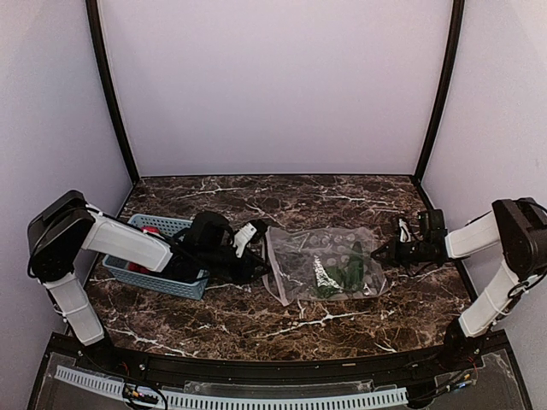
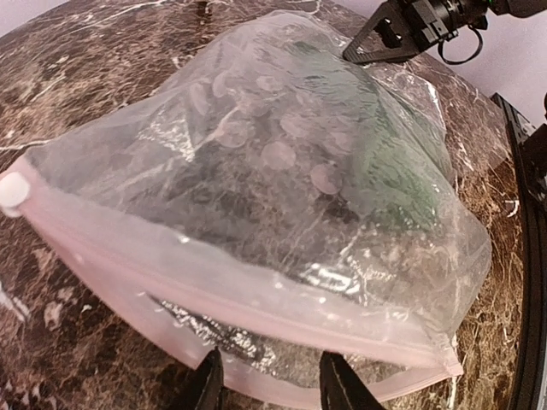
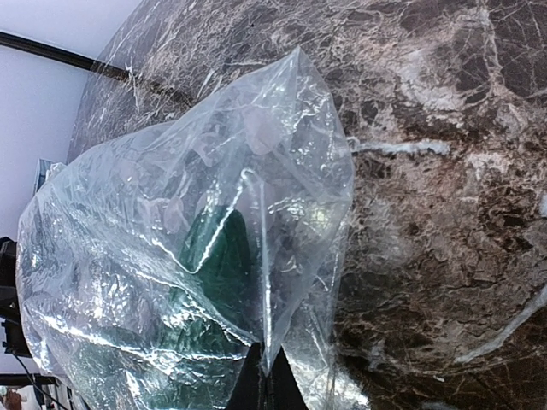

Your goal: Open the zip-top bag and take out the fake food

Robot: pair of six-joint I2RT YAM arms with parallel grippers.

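No legible text or labels

Left arm (image 1: 128, 243) extends rightward, black two-finger left claw (image 2: 272, 386) partly open. Right arm (image 1: 470, 239) reaches leftward, black right claw (image 3: 265, 389) closed tight.

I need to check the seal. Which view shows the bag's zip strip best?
Left wrist: the pink zip strip runs across the frame, close up. Top external shows it only as the thin left edge of the zip-top bag; right wrist shows only the opposite end.

zip-top bag (image 1: 323, 260): clear, pink strip | fake food (image 1: 346, 273): green | table (image 1: 256, 320): brown marble
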